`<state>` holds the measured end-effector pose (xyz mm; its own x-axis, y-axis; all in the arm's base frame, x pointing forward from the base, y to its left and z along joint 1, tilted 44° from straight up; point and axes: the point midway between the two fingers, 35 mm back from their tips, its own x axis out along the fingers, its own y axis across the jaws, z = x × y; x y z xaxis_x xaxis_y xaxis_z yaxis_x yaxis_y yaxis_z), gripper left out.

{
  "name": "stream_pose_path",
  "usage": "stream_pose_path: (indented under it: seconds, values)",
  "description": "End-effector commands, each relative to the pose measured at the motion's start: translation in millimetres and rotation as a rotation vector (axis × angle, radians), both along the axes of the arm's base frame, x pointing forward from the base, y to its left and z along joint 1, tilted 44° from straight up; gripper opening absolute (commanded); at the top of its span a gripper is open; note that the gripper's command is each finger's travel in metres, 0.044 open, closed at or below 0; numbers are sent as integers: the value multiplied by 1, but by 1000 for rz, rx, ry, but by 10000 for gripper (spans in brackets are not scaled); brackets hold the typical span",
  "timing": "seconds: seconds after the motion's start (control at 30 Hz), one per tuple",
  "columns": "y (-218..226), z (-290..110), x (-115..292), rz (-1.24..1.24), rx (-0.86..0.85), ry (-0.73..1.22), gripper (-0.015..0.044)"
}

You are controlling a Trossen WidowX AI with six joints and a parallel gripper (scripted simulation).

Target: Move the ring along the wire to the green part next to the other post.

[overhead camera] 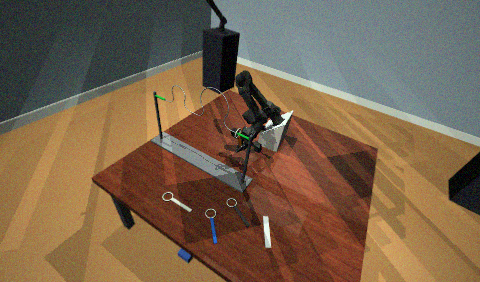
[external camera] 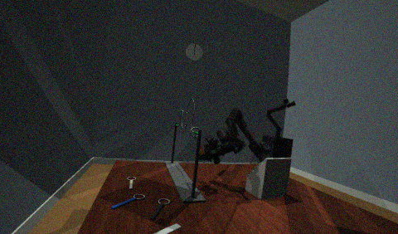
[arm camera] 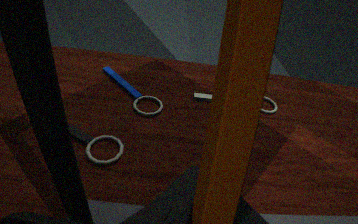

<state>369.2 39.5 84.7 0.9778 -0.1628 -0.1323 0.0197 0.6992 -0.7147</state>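
Note:
The ring (overhead camera: 236, 133) (external camera: 195, 132) sits on the green part (overhead camera: 243, 135) of the wire beside the near post (overhead camera: 247, 162) (external camera: 196, 166) (arm camera: 35, 100). Its orange handle (overhead camera: 239, 143) (arm camera: 240, 110) hangs down from it and fills the middle of the wrist view. My gripper (overhead camera: 246, 142) (external camera: 208, 151) is shut on the handle, right beside the near post. The thin grey wire (overhead camera: 202, 102) (external camera: 191, 109) curves away to the far post (overhead camera: 158, 117) (external camera: 174, 143), which has its own green part (overhead camera: 161, 97). Both posts stand on a grey base plate (overhead camera: 190, 152) (external camera: 180, 180).
Three spare rings lie on the table's front: white-handled (overhead camera: 176, 201) (arm camera: 268, 105), blue-handled (overhead camera: 212, 225) (arm camera: 147, 105) and dark-handled (overhead camera: 237, 210) (arm camera: 104, 149). A white strip (overhead camera: 266, 231) lies beside them. A white stand (overhead camera: 277, 132) (external camera: 269, 178) holds the arm's base. A black tower (overhead camera: 220, 57) stands behind the table.

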Motion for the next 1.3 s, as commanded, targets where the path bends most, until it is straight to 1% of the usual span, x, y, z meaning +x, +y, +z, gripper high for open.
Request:
stream_pose_path:
  seconds: [0.0,0.3,0.7,1.27]
  values:
    - [3,-6,-1,-4,4,4,-150]
    - [9,-11,-2,-3,4,4,-150]
    - [-1,-22,1,-3,3,4,-150]
    - [-1,-22,1,-3,3,4,-150]
